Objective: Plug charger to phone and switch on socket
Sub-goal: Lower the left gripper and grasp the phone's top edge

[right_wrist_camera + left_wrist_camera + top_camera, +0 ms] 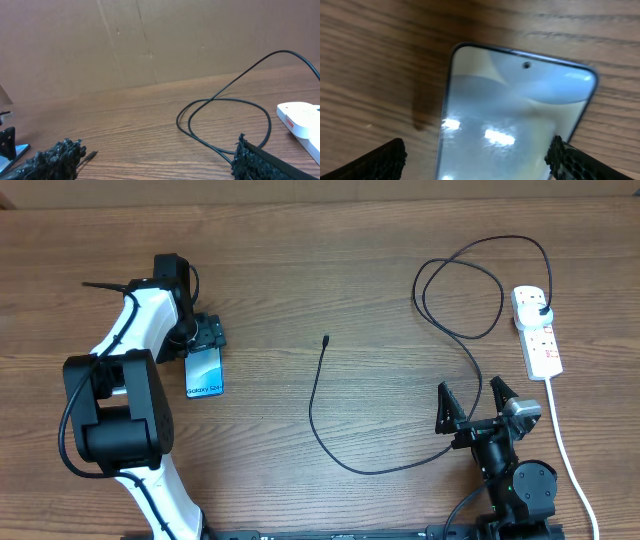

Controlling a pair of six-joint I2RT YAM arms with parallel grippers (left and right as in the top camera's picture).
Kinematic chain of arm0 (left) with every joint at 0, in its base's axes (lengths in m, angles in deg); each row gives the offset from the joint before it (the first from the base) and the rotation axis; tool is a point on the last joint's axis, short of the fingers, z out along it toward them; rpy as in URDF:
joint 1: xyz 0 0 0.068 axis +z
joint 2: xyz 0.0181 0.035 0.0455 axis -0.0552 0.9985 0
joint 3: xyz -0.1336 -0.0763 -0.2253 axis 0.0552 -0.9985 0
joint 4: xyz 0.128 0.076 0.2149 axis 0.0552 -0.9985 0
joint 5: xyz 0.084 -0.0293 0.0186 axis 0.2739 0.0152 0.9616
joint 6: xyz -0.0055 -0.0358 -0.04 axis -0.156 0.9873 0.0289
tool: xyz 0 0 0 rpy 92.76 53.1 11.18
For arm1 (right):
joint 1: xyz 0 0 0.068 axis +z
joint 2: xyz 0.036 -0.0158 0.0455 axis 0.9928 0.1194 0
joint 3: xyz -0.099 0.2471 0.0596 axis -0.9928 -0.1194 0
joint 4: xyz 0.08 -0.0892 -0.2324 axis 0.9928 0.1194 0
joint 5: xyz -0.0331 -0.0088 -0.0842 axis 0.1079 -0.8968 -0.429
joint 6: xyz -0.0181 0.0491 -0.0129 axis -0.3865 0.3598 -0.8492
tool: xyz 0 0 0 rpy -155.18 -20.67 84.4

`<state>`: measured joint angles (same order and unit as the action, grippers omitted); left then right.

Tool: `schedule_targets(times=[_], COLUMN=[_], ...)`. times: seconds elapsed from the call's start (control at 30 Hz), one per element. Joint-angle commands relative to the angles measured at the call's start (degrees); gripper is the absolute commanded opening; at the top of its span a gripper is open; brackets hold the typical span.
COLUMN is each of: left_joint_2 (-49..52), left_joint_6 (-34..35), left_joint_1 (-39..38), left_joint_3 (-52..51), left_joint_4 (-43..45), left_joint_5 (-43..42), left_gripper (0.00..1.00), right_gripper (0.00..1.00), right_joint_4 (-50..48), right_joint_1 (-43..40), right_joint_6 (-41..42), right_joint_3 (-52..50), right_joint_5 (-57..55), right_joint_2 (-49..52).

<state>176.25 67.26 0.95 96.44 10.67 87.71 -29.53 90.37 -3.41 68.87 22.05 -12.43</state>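
Observation:
The phone (205,372) lies flat on the wooden table with its screen lit, filling the left wrist view (515,115). My left gripper (208,335) hovers low over its far end, open; the left finger (380,162) stands clear of the phone's edge and the right finger (575,162) is close by the other edge. The charger's thin black cable (318,420) runs from its small tip (326,338) through loops (460,290) to a white plug (540,308) in the white socket (537,335). My right gripper (475,402) stands open near the front, nothing between its fingers (260,162).
The socket's thick white cord (565,450) runs down the right side to the table's front edge. In the right wrist view the cable loops (225,120), cable tip (90,156) and socket (300,120) lie ahead, with a brown wall behind the table.

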Motion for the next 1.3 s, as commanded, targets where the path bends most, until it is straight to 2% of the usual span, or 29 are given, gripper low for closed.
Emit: schedule_targets(times=[0.0,0.8,1.13,1.27], left_joint_2=[2.1,2.3,2.3,2.3], left_joint_6=[-0.8,-3.0,-2.8,-2.7], left_joint_1=[-0.4,-0.8,-0.8,-0.9], left_joint_3=[-0.5,-4.2,-4.5,-4.5], left_joint_4=[0.4,-0.4,-1.1,-1.3], left_joint_5=[-3.1,-3.3,-4.0,-6.8], left_gripper=[0.94,0.94,0.88,0.86], right_gripper=[1.00,1.00,1.00,1.00], right_joint_4=[-0.3,-0.3,-0.3,-0.3], right_joint_1=[0.3,0.3,0.3,0.3], right_joint_6=[0.3,0.3,0.3,0.3], right_joint_3=[-0.6,-0.6,-0.6,-0.6], right_joint_5=[0.1,0.1,0.1,0.1], right_joint_2=[-0.5,-0.5,-0.5,-0.5])
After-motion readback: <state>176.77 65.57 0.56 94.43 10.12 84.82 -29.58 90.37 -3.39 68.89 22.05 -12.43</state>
